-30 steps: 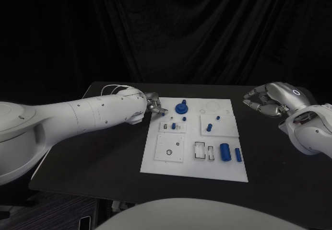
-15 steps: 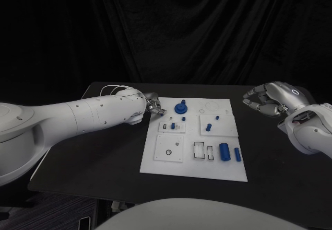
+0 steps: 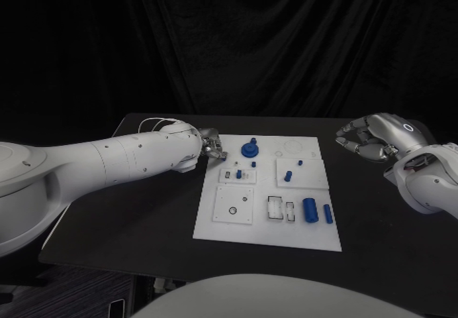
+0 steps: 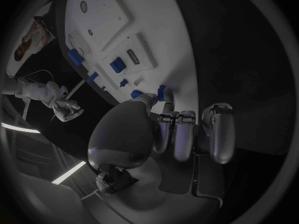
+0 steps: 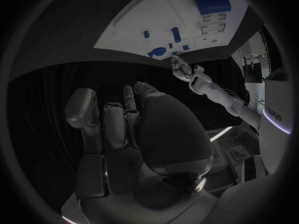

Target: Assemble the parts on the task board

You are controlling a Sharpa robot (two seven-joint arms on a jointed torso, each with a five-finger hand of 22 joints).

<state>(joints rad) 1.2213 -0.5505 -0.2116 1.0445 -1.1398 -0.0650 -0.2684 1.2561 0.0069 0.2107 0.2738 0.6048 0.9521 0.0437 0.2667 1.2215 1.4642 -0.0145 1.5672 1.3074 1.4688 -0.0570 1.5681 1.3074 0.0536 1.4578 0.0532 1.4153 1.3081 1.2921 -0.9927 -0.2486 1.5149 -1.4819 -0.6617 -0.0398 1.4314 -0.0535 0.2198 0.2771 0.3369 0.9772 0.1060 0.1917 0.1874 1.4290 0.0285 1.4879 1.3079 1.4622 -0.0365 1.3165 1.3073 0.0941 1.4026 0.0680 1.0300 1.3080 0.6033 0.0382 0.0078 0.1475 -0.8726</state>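
The white task board (image 3: 267, 228) lies mid-table. A blue knob (image 3: 251, 148) stands near its far left corner, with small blue pegs (image 3: 288, 175) on the inset plates. Two blue cylinders (image 3: 311, 209) lie at the near right. My left hand (image 3: 212, 147) hovers at the board's far left edge, just left of the knob, and its fingers (image 4: 177, 134) are curled in with a small blue piece at their tips. The thumb partly hides the knob (image 4: 163, 92). My right hand (image 3: 367, 139) hangs above the table right of the board, fingers (image 5: 102, 122) curled in on nothing.
A square inset with a ring hole (image 3: 233, 211) and two slotted recesses (image 3: 276, 207) lie on the board's near half. Bare black table (image 3: 134, 218) flanks the board on both sides. My left forearm (image 3: 114, 159) lies across the left side.
My left hand has drawn back slightly from the board toward its left edge. The right hand and the parts have not moved.
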